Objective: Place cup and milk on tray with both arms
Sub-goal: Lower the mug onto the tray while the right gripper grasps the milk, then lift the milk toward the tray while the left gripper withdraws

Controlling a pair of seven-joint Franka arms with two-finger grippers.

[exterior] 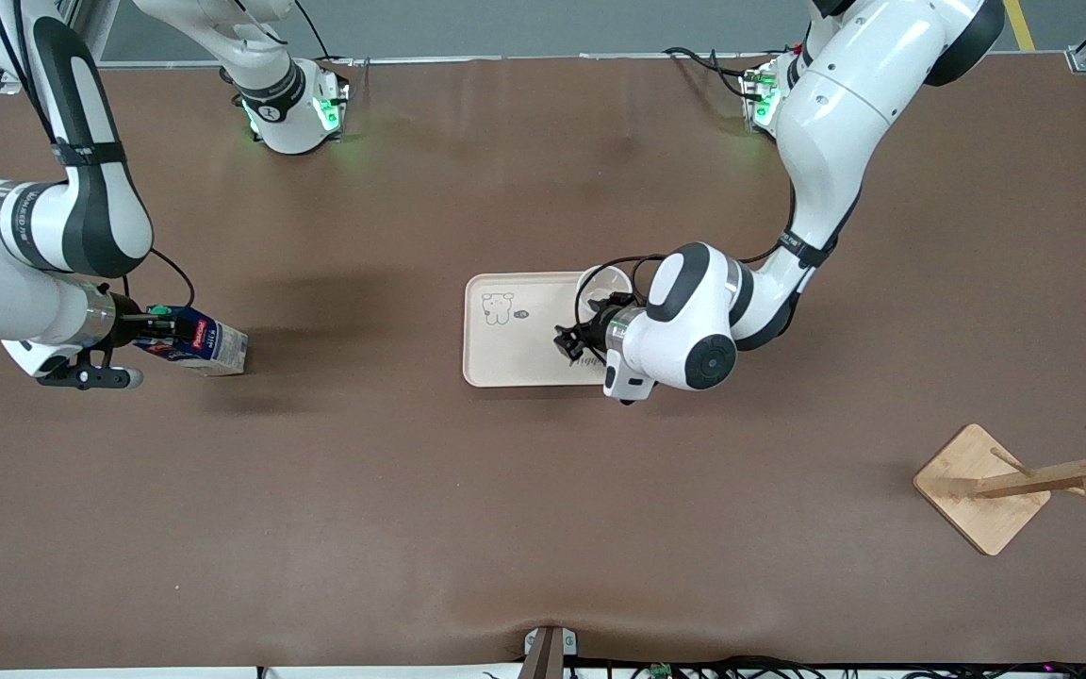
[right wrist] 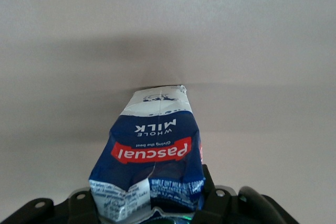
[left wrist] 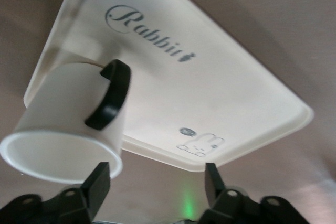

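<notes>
The cream tray (exterior: 515, 344) lies mid-table. The white cup (exterior: 604, 290) stands upright on the tray's corner toward the left arm's end. My left gripper (exterior: 576, 341) hovers low over the tray edge beside the cup. In the left wrist view the cup (left wrist: 68, 124) shows its black handle (left wrist: 110, 95) on the tray (left wrist: 210, 87), and the left gripper (left wrist: 155, 182) is open with nothing between its fingers. Toward the right arm's end, the dark-blue milk (exterior: 199, 341) stands upright on the table. My right gripper (exterior: 158, 328) is closing on its cap end. The right wrist view shows the right gripper (right wrist: 152, 205) closing around the milk (right wrist: 152, 150).
A wooden rack (exterior: 981, 486) with a square base stands toward the left arm's end, nearer the front camera than the tray. Brown tabletop stretches between the milk and the tray. The arm bases (exterior: 293, 113) glow green along the table's edge.
</notes>
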